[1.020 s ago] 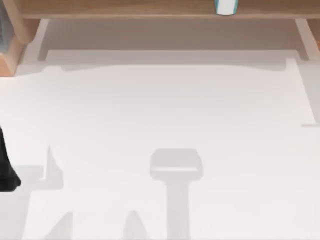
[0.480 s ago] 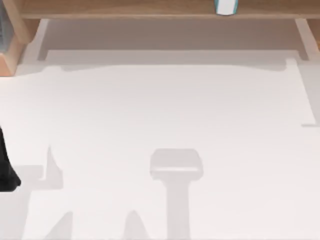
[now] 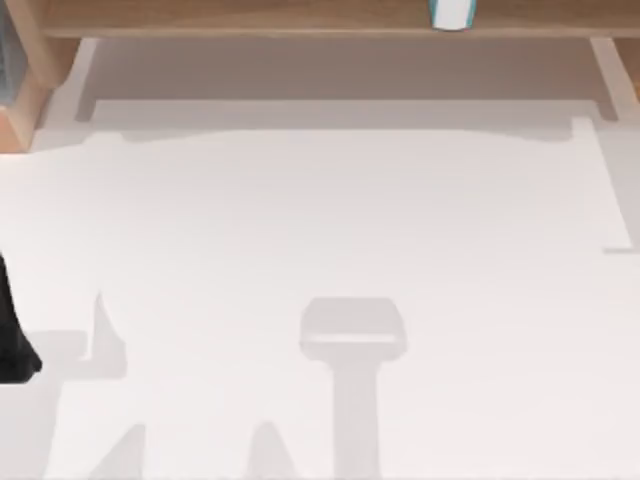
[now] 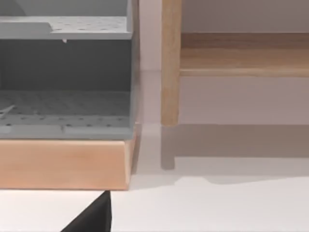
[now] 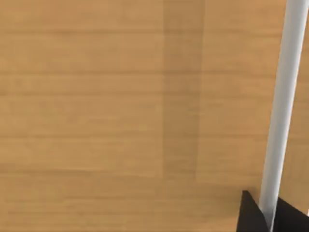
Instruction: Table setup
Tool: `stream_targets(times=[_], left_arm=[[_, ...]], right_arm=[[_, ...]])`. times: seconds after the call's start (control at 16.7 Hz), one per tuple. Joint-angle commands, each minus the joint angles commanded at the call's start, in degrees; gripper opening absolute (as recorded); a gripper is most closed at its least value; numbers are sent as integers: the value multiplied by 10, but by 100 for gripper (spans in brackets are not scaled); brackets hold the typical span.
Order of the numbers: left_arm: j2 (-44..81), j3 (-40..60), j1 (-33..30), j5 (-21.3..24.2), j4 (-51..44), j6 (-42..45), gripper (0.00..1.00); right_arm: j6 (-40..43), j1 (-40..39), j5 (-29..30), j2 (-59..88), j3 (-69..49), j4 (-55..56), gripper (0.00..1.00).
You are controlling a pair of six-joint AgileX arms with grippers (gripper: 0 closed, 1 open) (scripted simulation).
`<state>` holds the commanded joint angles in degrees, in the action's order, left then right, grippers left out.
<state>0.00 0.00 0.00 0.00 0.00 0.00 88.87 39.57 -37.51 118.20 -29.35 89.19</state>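
Held thin white piece [image 5: 280, 106] edge-on in clamped right gripper [image 5: 267, 216], lower right of frame; judged stiff, light, slippery; left arm [image 3: 12, 340] parked at left edge.

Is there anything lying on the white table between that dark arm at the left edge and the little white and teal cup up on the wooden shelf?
Nothing visible: between the left arm and the cup lies bare white table with only shadows.

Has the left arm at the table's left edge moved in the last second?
No. The left arm sits at the same spot below the wooden rack corner.
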Motion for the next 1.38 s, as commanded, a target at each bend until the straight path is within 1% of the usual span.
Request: stream_targets(times=[0.18,0.6,0.96,1.38], left_arm=[[0,0,0,0,0,0,100],[0,0,0,0,0,0,100],[0,0,0,0,0,0,100],[0,0,0,0,0,0,100]], right_arm=[[0,-12,9,8,-19,-13,0],[1,-65,66,46,-123,-78,0],[0,-71,73,53,-133,-89,0],[1,-108,113,102,-261,-159,0]])
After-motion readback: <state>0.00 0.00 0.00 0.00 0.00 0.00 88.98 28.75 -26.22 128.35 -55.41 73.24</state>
